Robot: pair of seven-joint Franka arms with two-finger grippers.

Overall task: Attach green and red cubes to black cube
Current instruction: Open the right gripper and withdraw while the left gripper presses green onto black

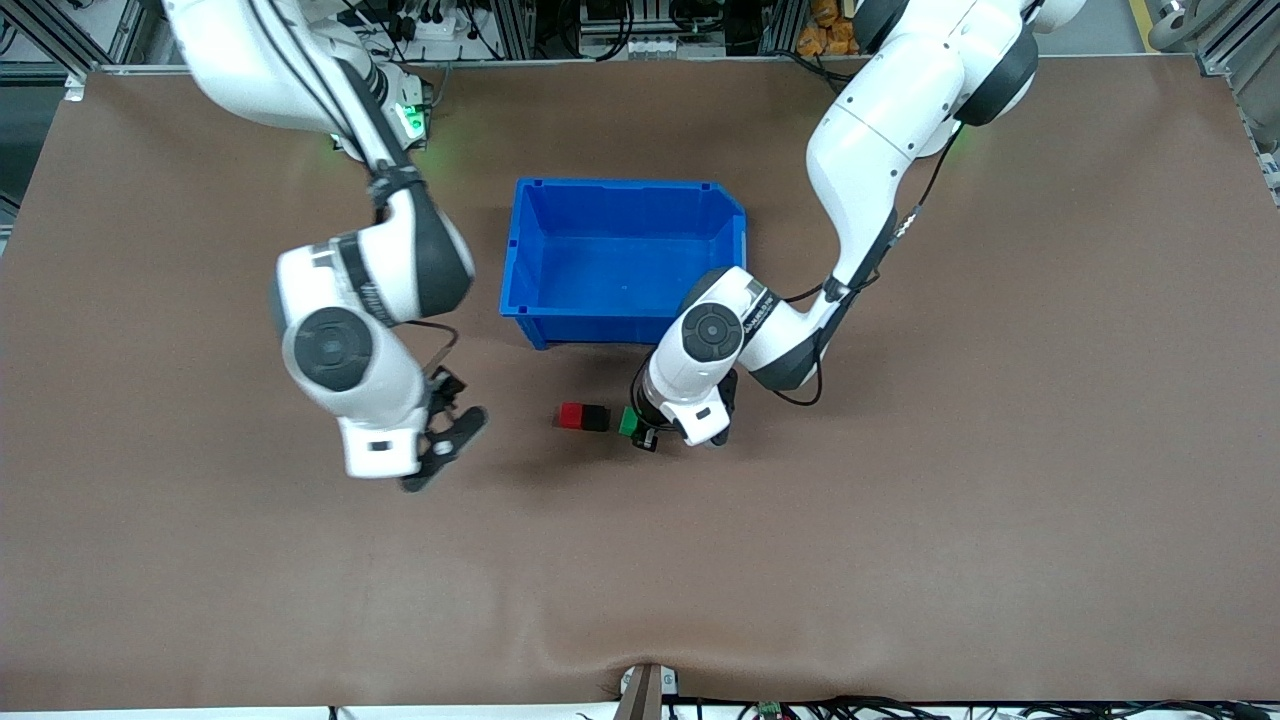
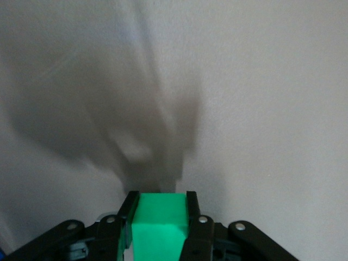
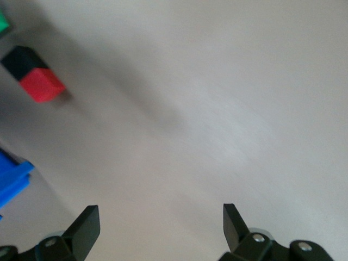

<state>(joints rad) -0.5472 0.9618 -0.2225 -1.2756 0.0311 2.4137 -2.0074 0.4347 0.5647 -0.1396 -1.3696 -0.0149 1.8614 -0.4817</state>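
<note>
red cube (image 1: 571, 416): we saw it already joined to the black cube (image 1: 596, 418), the pair sitting flat on the worktop (image 1: 900, 560), nearer the front camera than the blue bin (image 1: 540, 262). Red faced the right arm's end, so black's free face pointed toward the left arm's end.
green cube (image 1: 628, 422): it was clamped between the left gripper (image 1: 640, 432) fingers (image 2: 191, 213), low over the worktop just beside that free black face, with a small gap visible.
why: we judged green was held level with black so it could be pushed straight onto the open face.
right gripper (image 1: 445, 447): its fingers (image 3: 87, 223) were spread wide and empty; it was moving over bare worktop toward the right arm's end, well clear of the cubes.
bin: it looked empty, and we saw no part for it in this step.
risk: the pair could slide when pushed, as nothing braced it.
</note>
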